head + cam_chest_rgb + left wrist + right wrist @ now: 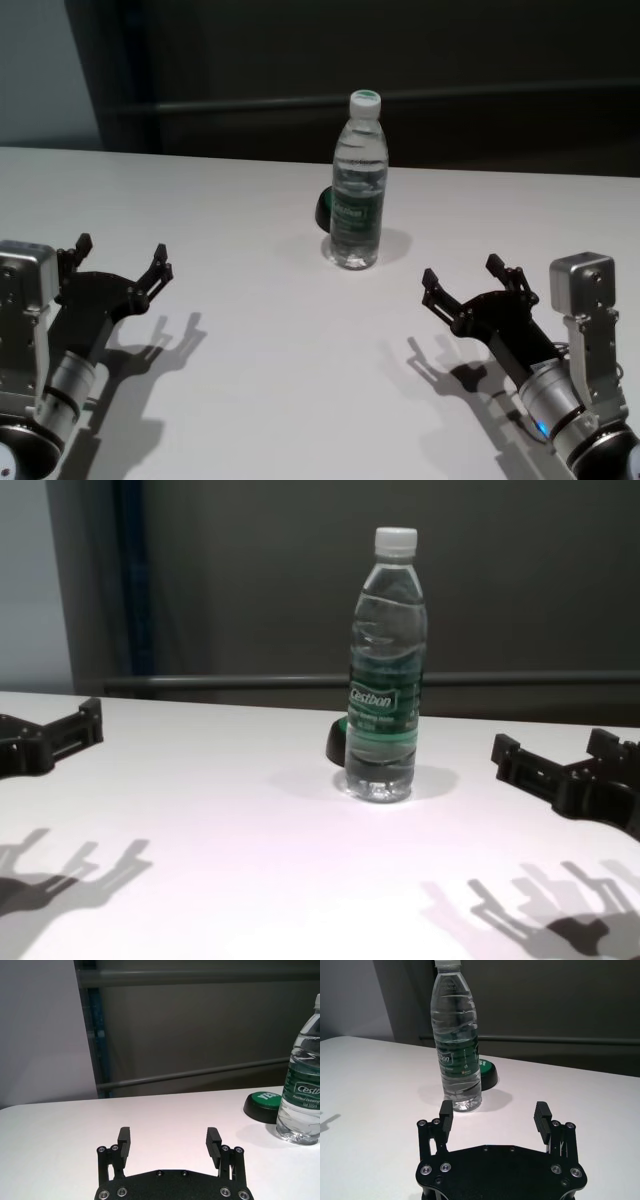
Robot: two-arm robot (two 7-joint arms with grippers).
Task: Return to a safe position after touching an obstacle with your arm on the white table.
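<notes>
Clear plastic, a white screw cap and a dark green label mark the obstacle (358, 185), a tall water bottle standing upright near the middle of the white bench (250, 400). It holds water and casts a soft shadow onto the surface round its base. Just behind it, on the robot's left of its base, sits a low black-and-green dome (323, 207), close to the bottle; whether the two touch cannot be told.

Neither arm is on the bottle. The left claw (121, 258) hangs low over the bench on the robot's left, well apart from the bottle, its fingers spread apart with nothing between them; the left wrist view shows the two black pads (123, 1142) wide of each other over bare bench. The right claw (466, 282) hangs low on the robot's right, nearer the bottle than the left one but clear of it, fingers likewise apart and empty. Both claws point forward across the bench, and their forked shadows fall on the white surface beneath them.
</notes>
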